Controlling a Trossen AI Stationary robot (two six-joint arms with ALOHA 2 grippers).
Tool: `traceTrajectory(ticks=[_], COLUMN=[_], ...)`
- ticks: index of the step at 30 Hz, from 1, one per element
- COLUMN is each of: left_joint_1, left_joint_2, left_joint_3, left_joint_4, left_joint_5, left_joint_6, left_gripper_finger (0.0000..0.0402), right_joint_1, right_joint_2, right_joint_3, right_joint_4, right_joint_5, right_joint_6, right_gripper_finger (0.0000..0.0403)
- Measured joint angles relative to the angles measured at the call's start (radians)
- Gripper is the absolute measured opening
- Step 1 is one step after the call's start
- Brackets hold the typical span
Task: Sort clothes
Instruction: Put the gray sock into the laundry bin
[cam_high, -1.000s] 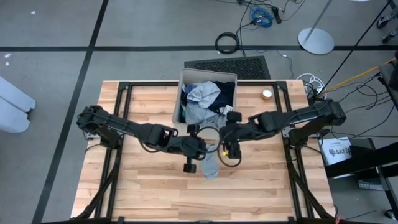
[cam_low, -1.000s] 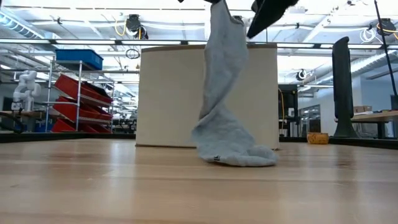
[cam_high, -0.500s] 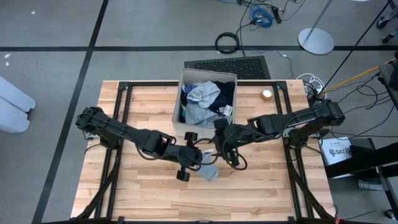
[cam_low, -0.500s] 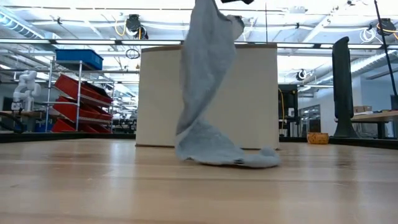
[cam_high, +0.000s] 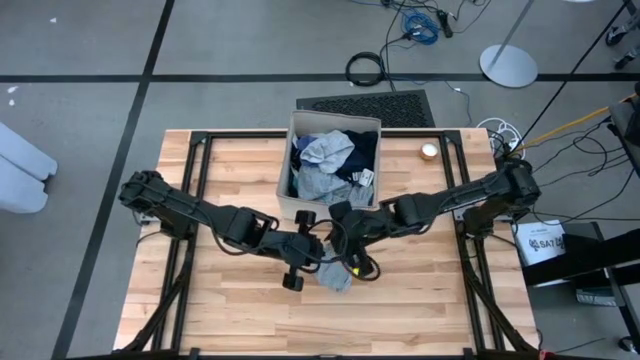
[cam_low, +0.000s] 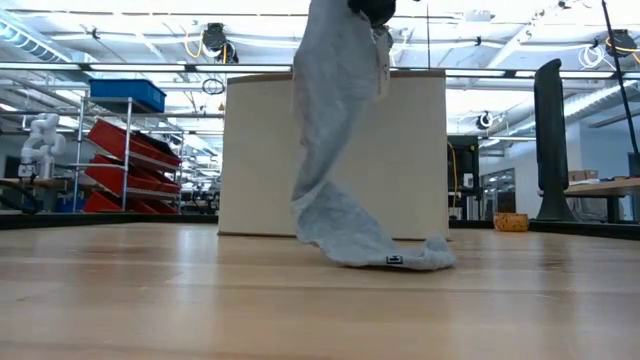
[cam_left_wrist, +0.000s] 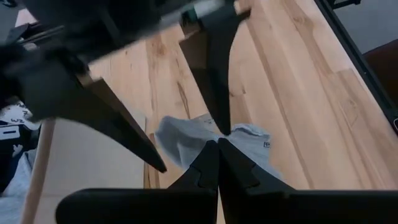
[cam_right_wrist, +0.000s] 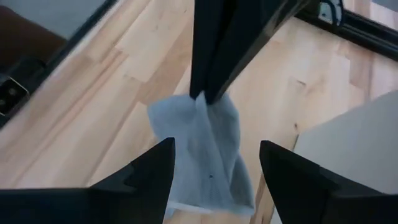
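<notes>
a: since a second ago the grey sock (cam_low: 340, 150) has swung a little toward the left side of the table, and the right gripper (cam_high: 343, 240) has slid in from the box side to sit right by it.

b: where is the sock now?

a: it hangs from the left gripper (cam_left_wrist: 217, 144), lifted at its top, with its lower end trailing on the wooden table (cam_high: 230, 300) just in front of the beige fabric box (cam_low: 400, 150).

b: so the left one has it?

a: yes, its fingers are pressed together on the fabric. in the right wrist view they come down as one dark wedge onto the top of the sock (cam_right_wrist: 202, 149).

b: and the right one?

a: its two fingers (cam_right_wrist: 140, 177) stand well apart on either side of the hanging sock, holding nothing.

b: the rest of the clothes?

a: piled in the box (cam_high: 296, 125), at the back middle of the table: a pale grey piece (cam_high: 327, 150) on top, dark navy fabric (cam_high: 366, 148) beside it.

b: anything else on the table?

a: a small round thing (cam_high: 429, 151) near the back right corner. i can't tell what it is.
</notes>
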Motion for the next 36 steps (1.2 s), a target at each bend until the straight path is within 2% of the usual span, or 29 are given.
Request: traceTrajectory(ticks=[5,8,11,14,16,21,26,30,36], left_joint_1=[-0.001,-0.001,-0.001,-0.001,-0.003,-0.01,-0.022,-0.017,-0.005], left_joint_2=[0.0,0.0,0.0,0.0,0.0,0.0,-0.008,-0.039,-0.064], left_joint_3=[0.0,0.0,0.0,0.0,0.0,0.0,0.0,0.0,0.0], left_joint_4=[0.0,-0.002,0.0,0.001,0.0,-0.002,-0.072,-0.191,-0.281], left_joint_5=[0.0,0.0,0.0,-0.017,-0.047,-0.069,-0.162,-0.232,-0.268], left_joint_6=[0.0,0.0,0.0,0.0,0.0,0.0,0.002,-0.024,-0.072], left_gripper_finger=[0.0,0.0,0.0007,0.0027,0.0044,0.0096,0.0139,0.0147,0.0145], right_joint_1=[-0.014,-0.017,-0.017,-0.017,-0.017,-0.017,-0.017,-0.017,-0.017], right_joint_2=[0.043,0.05,0.05,0.046,0.041,0.039,0.029,-0.007,-0.091], right_joint_3=[0.0,0.0,0.0,0.0,0.0,0.0,0.0,0.0,0.0], right_joint_4=[0.022,0.009,-0.018,-0.026,-0.026,-0.034,-0.078,-0.112,-0.179], right_joint_5=[-0.023,-0.023,-0.023,-0.023,-0.023,-0.022,-0.014,0.024,0.047], right_joint_6=[-0.044,-0.07,-0.11,-0.139,-0.149,-0.147,-0.142,-0.107,-0.021], right_gripper_finger=[0.0222,0.0198,0.0132,0.004,0.0014,0.0008,0.0004,0.0002,0.0001])
